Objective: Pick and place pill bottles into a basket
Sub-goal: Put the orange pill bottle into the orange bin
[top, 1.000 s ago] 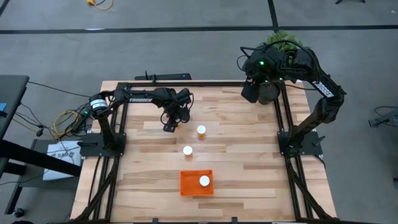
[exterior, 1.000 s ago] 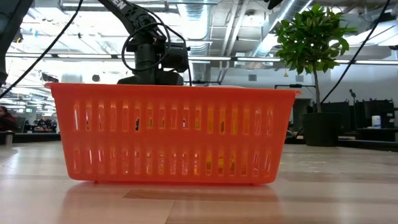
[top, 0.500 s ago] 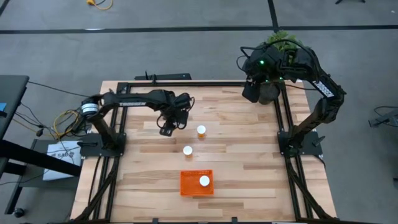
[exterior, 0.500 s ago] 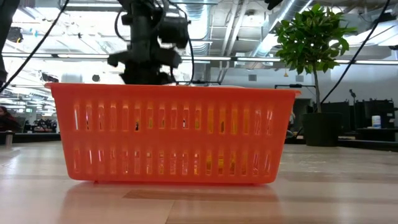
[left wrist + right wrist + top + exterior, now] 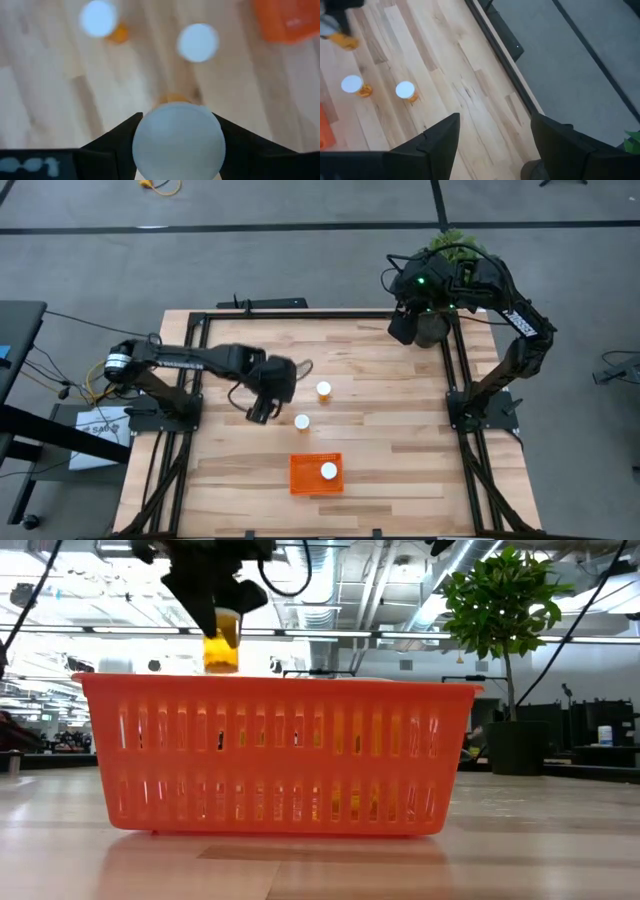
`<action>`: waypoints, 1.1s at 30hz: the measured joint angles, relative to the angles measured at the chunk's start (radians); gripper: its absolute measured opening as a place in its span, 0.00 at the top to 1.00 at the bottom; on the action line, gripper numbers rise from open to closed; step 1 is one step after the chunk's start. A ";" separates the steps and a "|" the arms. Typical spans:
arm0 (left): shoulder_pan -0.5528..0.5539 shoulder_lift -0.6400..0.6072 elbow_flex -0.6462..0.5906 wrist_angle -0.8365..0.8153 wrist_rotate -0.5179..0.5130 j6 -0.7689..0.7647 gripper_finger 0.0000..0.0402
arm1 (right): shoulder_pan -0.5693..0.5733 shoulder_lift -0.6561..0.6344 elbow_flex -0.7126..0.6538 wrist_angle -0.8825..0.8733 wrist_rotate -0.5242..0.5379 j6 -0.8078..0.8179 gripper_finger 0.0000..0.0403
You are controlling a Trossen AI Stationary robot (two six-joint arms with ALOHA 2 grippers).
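My left gripper [image 5: 260, 408] is shut on an orange pill bottle [image 5: 221, 648] with a white cap, left of the table's middle and above the wood. Two more bottles stand on their bases at mid-table [image 5: 323, 390] [image 5: 301, 421]. A third stands inside the orange basket [image 5: 315, 474] near the front edge, white cap up [image 5: 328, 471]. My right gripper [image 5: 403, 328] is open and empty, high over the far right corner by the plant pot. My left gripper pinches the bottle between its two fingers at its top end, one finger [image 5: 112, 142] on each side of the white cap [image 5: 178, 140]. The fingers come from above, pointing down. The bottle's orange body [image 5: 221, 652] hangs upright below the fingers, clear of the table.
A black plant pot with a green plant [image 5: 440, 320] stands at the far right corner. Black frame rails run along the table's left and right sides [image 5: 465, 380]. Bare wood lies between the held bottle and the basket.
My left gripper has moved toward the table's near edge and a little left, toward the basket, carrying the bottle. It has stayed shut. In the low view the bottle now shows hanging above the basket's far rim line.
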 joint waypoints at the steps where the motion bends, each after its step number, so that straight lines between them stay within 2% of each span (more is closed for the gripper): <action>1: -0.029 0.002 0.000 -0.005 0.000 -0.003 0.51 | 0.000 0.000 0.000 0.000 0.000 0.003 0.40; 6: -0.160 0.009 0.000 0.003 -0.013 -0.019 0.51 | -0.002 0.000 0.000 0.000 0.000 0.061 0.40; 11: -0.252 0.026 0.001 0.078 -0.059 -0.033 0.51 | 0.001 0.000 0.000 0.000 -0.001 0.101 0.40; 16: -0.316 0.121 0.003 0.137 0.010 -0.049 0.51 | 0.000 0.000 0.000 0.000 -0.001 0.114 0.40; 19: -0.334 0.179 0.044 0.149 0.056 -0.047 0.51 | 0.000 0.000 0.000 0.000 -0.001 0.123 0.40; 27: -0.357 0.280 0.209 0.131 0.022 -0.006 0.51 | 0.000 0.000 0.000 0.000 -0.001 0.103 0.40; 33: -0.354 0.374 0.294 0.116 0.051 -0.014 0.51 | 0.000 0.000 0.000 0.000 -0.001 0.079 0.40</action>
